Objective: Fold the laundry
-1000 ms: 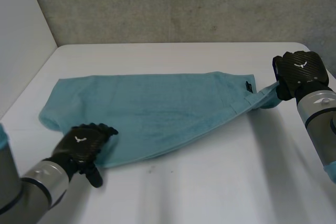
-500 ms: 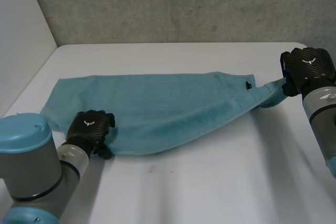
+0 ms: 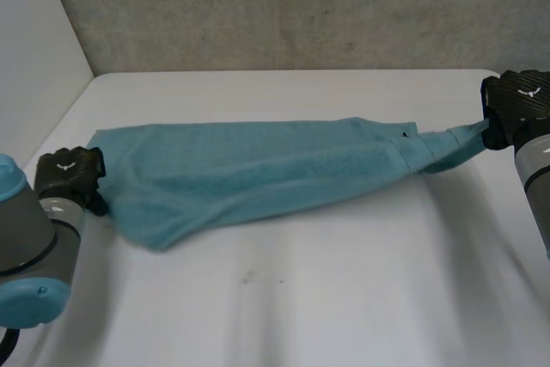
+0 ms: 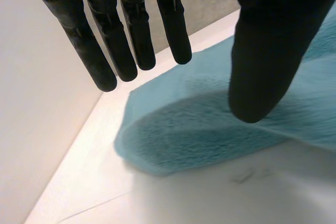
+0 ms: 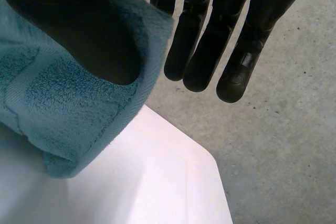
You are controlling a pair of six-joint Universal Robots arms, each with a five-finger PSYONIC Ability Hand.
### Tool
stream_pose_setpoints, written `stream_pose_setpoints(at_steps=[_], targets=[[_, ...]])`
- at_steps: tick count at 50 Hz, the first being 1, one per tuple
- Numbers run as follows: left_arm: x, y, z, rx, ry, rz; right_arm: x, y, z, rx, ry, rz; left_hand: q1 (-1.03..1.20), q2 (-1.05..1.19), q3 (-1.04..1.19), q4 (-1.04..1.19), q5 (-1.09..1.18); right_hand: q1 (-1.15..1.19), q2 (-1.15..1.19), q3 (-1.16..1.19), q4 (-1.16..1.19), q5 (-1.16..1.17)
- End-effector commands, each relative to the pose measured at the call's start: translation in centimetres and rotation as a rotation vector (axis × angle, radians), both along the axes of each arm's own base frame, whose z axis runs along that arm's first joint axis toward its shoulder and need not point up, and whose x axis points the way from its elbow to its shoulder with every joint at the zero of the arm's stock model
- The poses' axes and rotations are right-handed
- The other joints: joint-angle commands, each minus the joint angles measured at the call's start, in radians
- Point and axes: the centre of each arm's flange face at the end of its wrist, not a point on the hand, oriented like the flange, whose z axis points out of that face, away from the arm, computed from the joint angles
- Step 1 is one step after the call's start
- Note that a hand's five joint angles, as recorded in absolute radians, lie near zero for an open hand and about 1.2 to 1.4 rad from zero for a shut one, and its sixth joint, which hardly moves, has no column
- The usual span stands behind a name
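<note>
Head view took in the white surface (image 3: 284, 298), and across its middle, from its left side to its right edge, lay the teal towel (image 3: 258, 169), drawn out into one long band. To my eye it was pulled lengthwise that way to take out slack and straighten it before a fold.

The right hand (image 3: 520, 105) stood at the surface's far right edge, with the towel's narrowed end rising off the surface to meet it. In the right wrist view the thumb (image 5: 79, 24) pressed that end against the straight fingers (image 5: 202, 35), so the end was pinched fast. The left hand (image 3: 69, 174) was at the surface's left edge, just beside the towel's other end. Its fingers (image 4: 131, 30) were straight and apart from the thumb, gripping nothing, probably placed to take that end next.

The towel looked like thick, soft terry, rumpled and partly doubled over itself. Its wider left part sagged into a loose lobe toward the surface's near side. A woven border ran along the pinched end, and a small dark tag (image 3: 406, 135) sat toward the surface's right side.
</note>
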Motion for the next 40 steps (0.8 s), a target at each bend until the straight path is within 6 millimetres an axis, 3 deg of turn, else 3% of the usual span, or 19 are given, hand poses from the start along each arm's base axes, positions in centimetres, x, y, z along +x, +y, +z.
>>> stream_pose_setpoints(at_steps=[1,4,6,10,11,12,13,14,15,16,20,28,33,40], targets=[[1.2,-0.1,0.2,-0.003,-0.025,0.033,0.0,0.0,-0.1,0.002,0.005,0.003,0.096,0.100,0.104,0.099,0.112,0.418,0.215,0.209,0.204,0.238],[1.5,-0.1,0.6,-0.012,-0.028,0.040,0.1,0.1,-0.2,0.010,0.018,0.006,0.123,0.127,0.130,0.125,0.138,0.418,0.215,0.209,0.204,0.238],[2.2,0.0,1.2,-0.022,-0.032,0.057,0.1,0.2,-0.3,0.025,0.022,0.009,0.426,0.431,0.434,0.429,0.442,0.418,0.215,0.209,0.204,0.238],[2.5,0.6,0.9,0.009,-0.036,0.055,0.2,0.6,-0.5,0.052,0.028,0.019,0.460,0.464,0.468,0.463,0.476,0.418,0.215,0.209,0.204,0.238],[2.3,1.2,0.5,0.042,-0.036,0.041,0.3,0.7,-0.6,0.058,0.029,0.020,0.396,0.400,0.404,0.399,0.412,0.418,0.215,0.209,0.204,0.238],[1.8,2.1,0.2,0.074,-0.035,0.020,0.2,0.7,-0.6,0.059,0.027,0.019,0.178,0.182,0.185,0.180,0.193,0.418,0.215,0.209,0.204,0.238],[1.8,2.1,0.2,0.074,-0.035,0.020,0.2,0.7,-0.6,0.059,0.027,0.019,0.176,0.180,0.183,0.178,0.191,0.418,0.215,0.209,0.204,0.238],[1.1,3.0,0.2,0.098,-0.032,-0.008,0.3,0.7,-0.6,0.060,0.029,0.020,-0.121,-0.117,-0.113,-0.119,-0.105,0.418,0.215,0.209,0.204,0.238],[1.1,3.0,0.2,0.098,-0.032,-0.008,0.3,0.8,-0.7,0.064,0.030,0.023,-0.124,-0.120,-0.116,-0.122,-0.108,0.418,0.215,0.209,0.204,0.238],[0.1,4.2,0.2,0.128,-0.034,-0.049,0.3,0.8,-0.7,0.064,0.030,0.024,-0.263,-0.259,-0.256,-0.261,-0.248,0.418,0.215,0.209,0.204,0.238],[-3.0,7.5,0.5,0.177,-0.029,-0.175,0.5,1.0,-1.0,0.070,0.031,0.033,-0.285,-0.281,-0.278,-0.283,-0.270,0.418,0.215,0.209,0.204,0.238],[-6.2,11.2,0.4,0.203,0.030,-0.310,0.5,1.1,-1.1,0.075,0.032,0.033,-0.256,-0.252,-0.248,-0.254,-0.240,0.418,0.215,0.209,0.204,0.238],[-7.0,12.1,-0.3,0.224,0.019,-0.347,0.5,1.1,-1.2,0.079,0.032,0.033,-0.212,-0.208,-0.204,-0.210,-0.196,0.418,0.215,0.209,0.204,0.238],[-7.2,11.6,-1.4,0.237,0.013,-0.345,0.5,1.1,-1.2,0.078,0.032,0.034,-0.177,-0.173,-0.169,-0.174,-0.161,0.418,0.215,0.209,0.204,0.238]])
